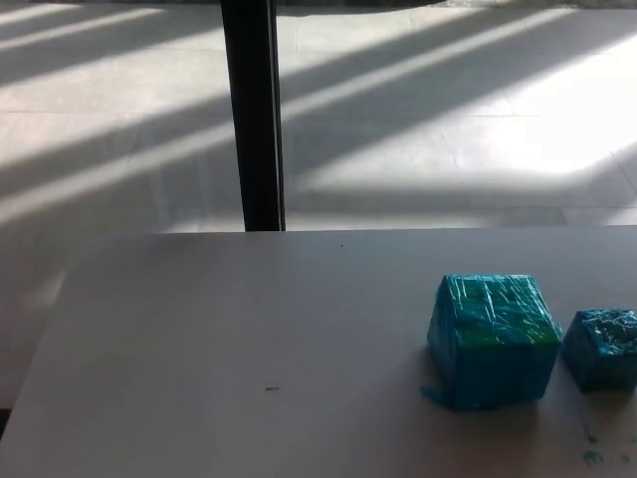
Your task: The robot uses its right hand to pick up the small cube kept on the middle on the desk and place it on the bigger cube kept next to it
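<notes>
Near the desk [249, 329] right edge: small cube [603, 349] beside big cube [494, 339]. Neither hand shows; you start the reach.

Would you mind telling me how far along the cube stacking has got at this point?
Nothing looks done yet: the small cube sits on the desk just right of the bigger cube, whose top is bare. Nothing is in hand, as neither robot hand is in view. The pick-up and the placing are both left.
</notes>
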